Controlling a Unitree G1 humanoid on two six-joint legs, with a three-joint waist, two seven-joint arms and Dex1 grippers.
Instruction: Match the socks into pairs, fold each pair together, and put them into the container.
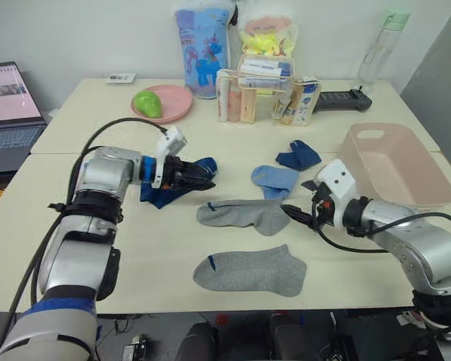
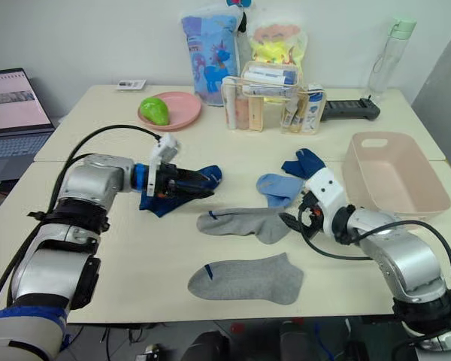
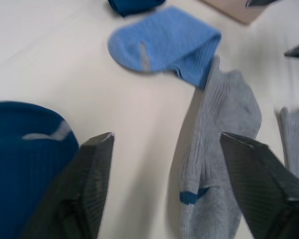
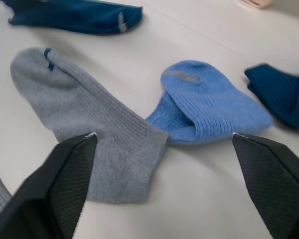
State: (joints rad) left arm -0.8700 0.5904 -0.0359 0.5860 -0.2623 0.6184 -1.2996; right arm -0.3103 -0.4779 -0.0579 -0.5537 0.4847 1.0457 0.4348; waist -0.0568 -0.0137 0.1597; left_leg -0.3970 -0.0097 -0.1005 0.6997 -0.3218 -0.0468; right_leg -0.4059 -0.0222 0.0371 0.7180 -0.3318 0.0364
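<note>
Grey socks: two, one [image 1: 243,215] lying between the grippers, one [image 1: 249,271] nearer the table's front edge.
Navy socks: two, one [image 1: 174,182] under the left gripper, one [image 1: 298,156] near the container.
Light blue socks: one bundle [image 1: 275,180] shows; whether it is one sock or two folded together cannot be told.
Containers: one pink-beige tub [image 1: 398,165].
Plates: one round pink plate [image 1: 171,101], with one green object [image 1: 147,103] on it.
Bottles: one clear bottle [image 1: 378,44] with a pale green cap.
Laptops: one [image 1: 10,105].
Printed bags: two, one blue [image 1: 204,49], one yellow [image 1: 267,34].
Grippers: two, left [image 1: 203,175] and right [image 1: 297,215].
</note>
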